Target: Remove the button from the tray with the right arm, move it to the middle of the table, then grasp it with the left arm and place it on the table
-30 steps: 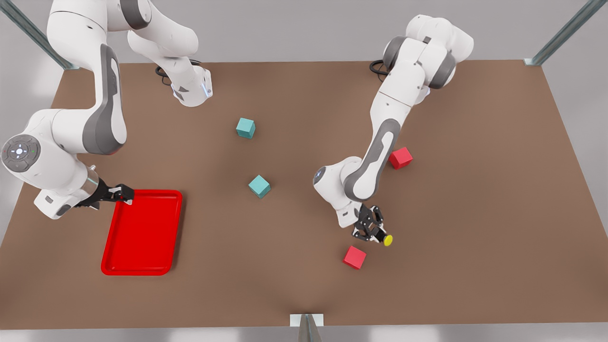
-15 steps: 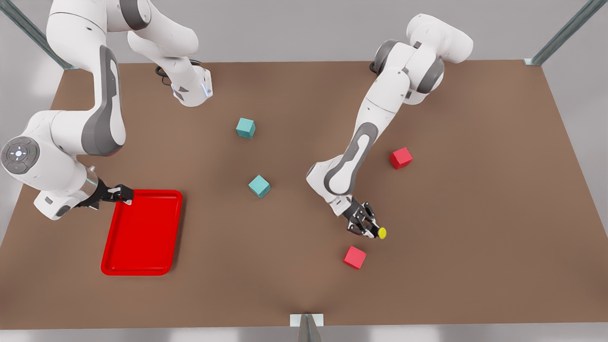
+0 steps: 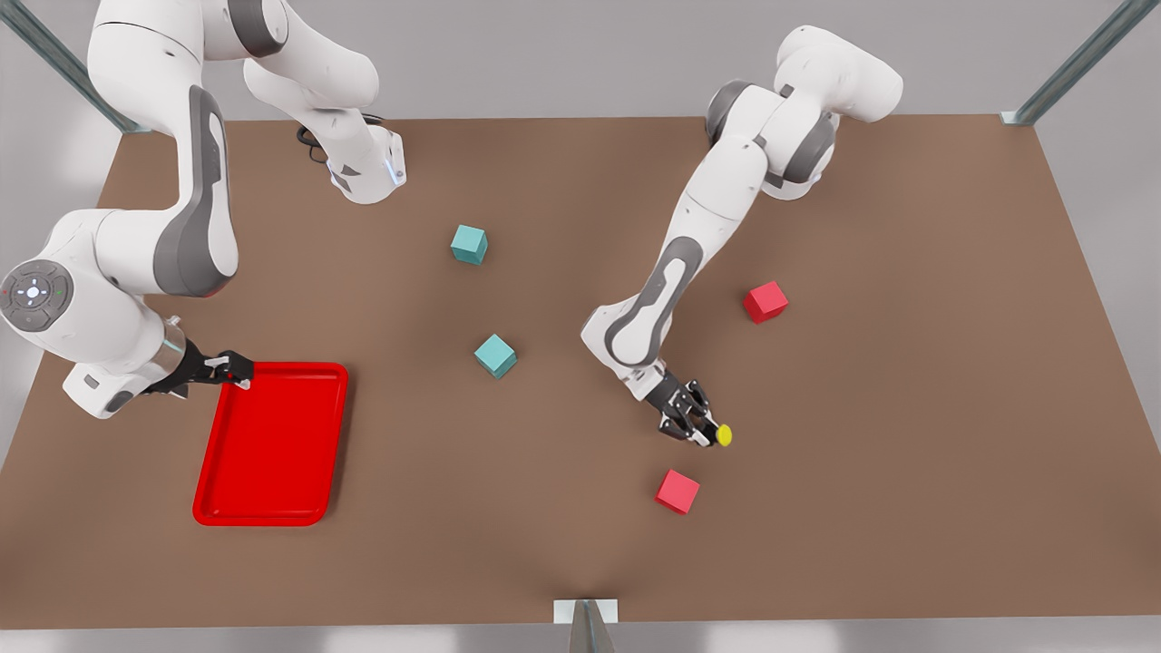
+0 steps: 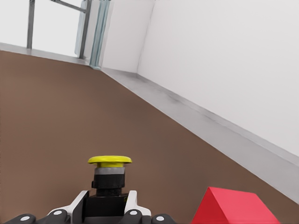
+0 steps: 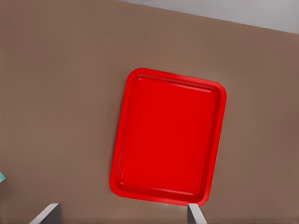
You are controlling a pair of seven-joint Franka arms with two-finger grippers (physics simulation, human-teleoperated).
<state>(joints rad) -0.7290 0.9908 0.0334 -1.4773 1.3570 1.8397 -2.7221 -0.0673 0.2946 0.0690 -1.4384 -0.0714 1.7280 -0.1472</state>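
Observation:
The button (image 3: 723,435), a yellow cap on a dark grey base, sits between the fingers of my left gripper (image 3: 706,433) at the front view's right of centre, low over the brown table (image 3: 907,408). The left wrist view shows that gripper (image 4: 107,206) shut on the button's (image 4: 110,171) base, cap pointing away. I cannot tell whether the button touches the table. My right gripper (image 3: 238,370) hangs open at the back corner of the red tray (image 3: 272,444). In the right wrist view the tray (image 5: 168,135) lies bare ahead of its fingertips (image 5: 46,213).
A red cube (image 3: 678,491) lies just in front of the held button and looms close in the left wrist view (image 4: 236,207). Another red cube (image 3: 765,301) lies to the right of the left arm in the front view. Two teal cubes (image 3: 469,244) (image 3: 495,355) lie mid-table.
The left arm has carried the button a little toward the table's back and the front view's left, away from the nearby red cube. The right arm has stayed by the tray.

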